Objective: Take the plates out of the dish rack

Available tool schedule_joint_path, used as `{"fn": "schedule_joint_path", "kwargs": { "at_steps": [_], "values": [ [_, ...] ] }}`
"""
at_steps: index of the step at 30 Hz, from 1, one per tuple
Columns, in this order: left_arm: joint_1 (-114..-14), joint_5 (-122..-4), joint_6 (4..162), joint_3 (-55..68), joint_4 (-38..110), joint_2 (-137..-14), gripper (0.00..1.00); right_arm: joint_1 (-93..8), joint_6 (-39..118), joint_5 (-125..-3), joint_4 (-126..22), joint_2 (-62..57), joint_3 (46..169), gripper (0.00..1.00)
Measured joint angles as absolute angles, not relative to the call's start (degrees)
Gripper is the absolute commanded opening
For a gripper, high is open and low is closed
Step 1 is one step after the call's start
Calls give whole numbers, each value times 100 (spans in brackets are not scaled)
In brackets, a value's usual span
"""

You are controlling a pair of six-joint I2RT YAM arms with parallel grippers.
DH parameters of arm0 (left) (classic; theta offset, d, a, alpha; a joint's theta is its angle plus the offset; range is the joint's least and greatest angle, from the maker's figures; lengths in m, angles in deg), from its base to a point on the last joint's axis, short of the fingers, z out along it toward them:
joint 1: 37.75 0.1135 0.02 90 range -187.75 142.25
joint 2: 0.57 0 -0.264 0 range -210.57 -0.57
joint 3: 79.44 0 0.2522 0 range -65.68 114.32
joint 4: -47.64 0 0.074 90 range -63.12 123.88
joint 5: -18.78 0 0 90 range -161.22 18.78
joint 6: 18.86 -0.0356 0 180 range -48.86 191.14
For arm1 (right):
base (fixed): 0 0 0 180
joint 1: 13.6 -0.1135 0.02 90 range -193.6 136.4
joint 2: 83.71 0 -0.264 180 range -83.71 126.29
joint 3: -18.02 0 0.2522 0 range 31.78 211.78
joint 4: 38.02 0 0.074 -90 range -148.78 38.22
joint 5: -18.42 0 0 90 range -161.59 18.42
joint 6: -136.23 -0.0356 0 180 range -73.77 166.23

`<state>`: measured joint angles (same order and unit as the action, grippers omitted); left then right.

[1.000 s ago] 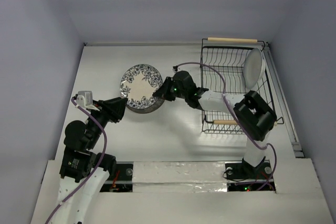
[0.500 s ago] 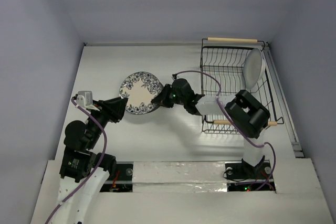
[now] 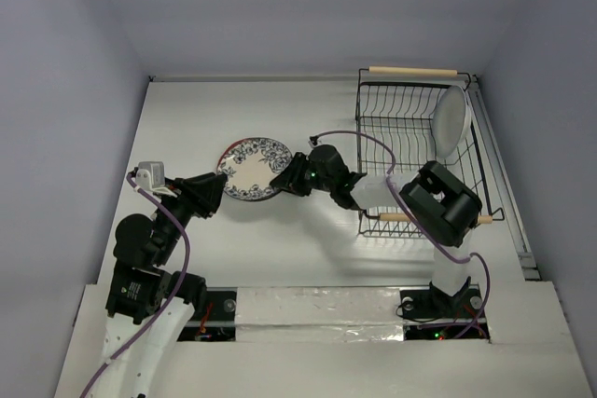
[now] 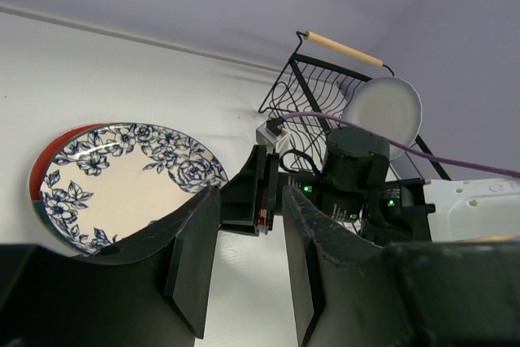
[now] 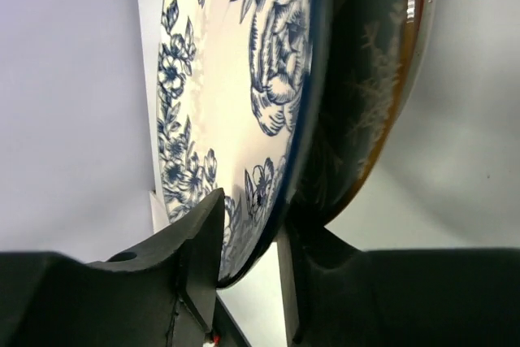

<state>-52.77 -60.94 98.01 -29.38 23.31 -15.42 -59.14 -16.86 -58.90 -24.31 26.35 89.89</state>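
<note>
- While the right fingers [image 5: 193, 253] are pinching the rim of the blue-flowered plate [image 5: 236, 79], that plate is hanging tilted over the stack. The dark plate [image 5: 357, 103] and red plate [image 5: 420, 6] are lying beneath it on the table [image 3: 187, 109].
- The step in hand is looking like the set-down. Next, the plate is needing to be lowered flat, then the fingers parted and drawn back sideways.
- The left fingers [image 4: 191, 258] are standing apart beside the stack, holding nothing.
- One pale plate [image 3: 450, 120] is standing in the rack [image 3: 410, 104], well apart, waiting to be unloaded.
</note>
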Motion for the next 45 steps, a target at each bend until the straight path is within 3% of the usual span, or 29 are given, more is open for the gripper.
{"fn": "schedule_joint_path", "kwargs": {
  "at_steps": [7, 13, 21, 24, 26, 27, 28, 30, 32, 36, 39, 40, 42, 43, 45],
  "values": [
    [-5277, -6094, 9801, -2938, 2331, -1542, 34, -5947, -1524, -5883, -2453, 2430, 8983, 78],
    [-5277, -6092, 9801, -2938, 2331, -1542, 34, -5949, -1185, -6062, -2875, 2045, 8965, 100],
    [-5277, -6087, 9801, -2938, 2331, -1542, 34, -5951, -646, -6309, -3456, 1164, 8554, 99],
    [-5277, -6087, 9801, -2938, 2331, -1542, 34, -5973, -486, -6331, -3500, 788, 8298, 88],
    [-5277, -6083, 9801, -2941, 2331, -1542, 34, -5988, -372, -6329, -3572, 511, 8106, 58],
    [-5277, -6083, 9801, -2938, 2331, -1542, 34, -5999, -305, -6342, -3640, 369, 8034, 38],
    [-5277, -6081, 9801, -2938, 2331, -1542, 34, -6010, -208, -6392, -3751, 183, 7968, 10],
    [-5277, -6081, 9801, -2941, 2331, -1542, 34, -6019, -77, -6679, -4151, -281, 7916, 0],
    [-5277, -6076, 9801, -2941, 2331, -1542, 32, -6030, 203, -7192, -4560, -875, 7942, 0],
    [-5277, -6052, 9801, -2941, 2334, -1542, 16, -5807, 806, -8421, -5434, -2062, 8298, 0],
    [-5277, -6054, 9801, -2945, 2331, -1521, 9, -5090, 1153, -9135, -5872, -2464, 8696, 12],
    [-5277, -6057, 9803, -2945, 2331, -1499, 8, -4808, 1236, -9391, -6005, -2512, 8799, 35],
    [-5277, -6068, 9801, -2947, 2331, -1429, 6, -4296, 1396, -9999, -6247, -2508, 8869, 56],
    [-5277, -6076, 9801, -2949, 2331, -1394, 5, -4054, 1457, -10279, -6392, -2471, 8865, 72],
    [-5282, -6083, 9803, -2949, 2334, -1337, 5, -3601, 1634, -10689, -6599, -2322, 8830, 73]
  ]
}}
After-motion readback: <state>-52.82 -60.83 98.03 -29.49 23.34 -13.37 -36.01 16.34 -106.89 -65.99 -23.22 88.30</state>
